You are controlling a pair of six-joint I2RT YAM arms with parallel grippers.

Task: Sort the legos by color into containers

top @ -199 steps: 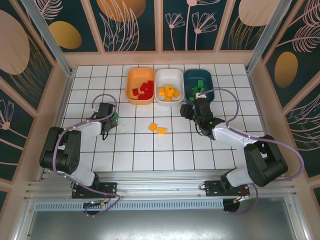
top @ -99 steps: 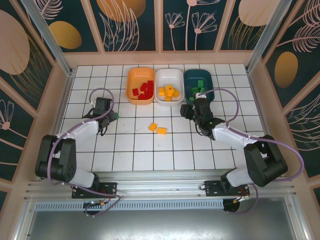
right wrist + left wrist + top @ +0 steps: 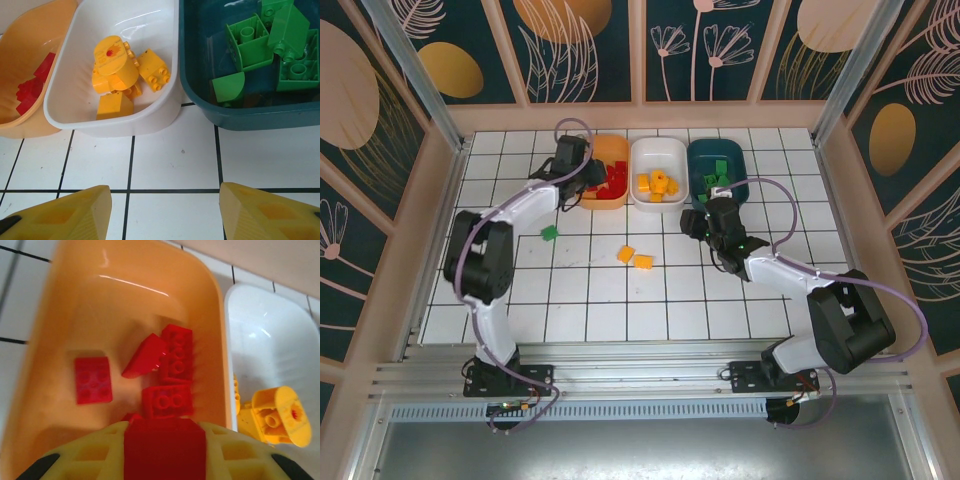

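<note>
While the tiled table (image 3: 620, 300) carries three bins in a row at upper centre, the orange bin (image 3: 55, 320) lies straight beneath the left gripper (image 3: 165, 460), which is clamped on a red brick (image 3: 165, 440) above the red bricks (image 3: 170, 370) inside; letting go should land it there; the right gripper (image 3: 162, 192) stands wide and empty just below the white bin (image 3: 150, 30) and teal bin (image 3: 260, 120); a green brick (image 3: 549, 233) and two yellow-orange bricks (image 3: 626, 254) lie loose mid-table, the green one nearer the left arm.
</note>
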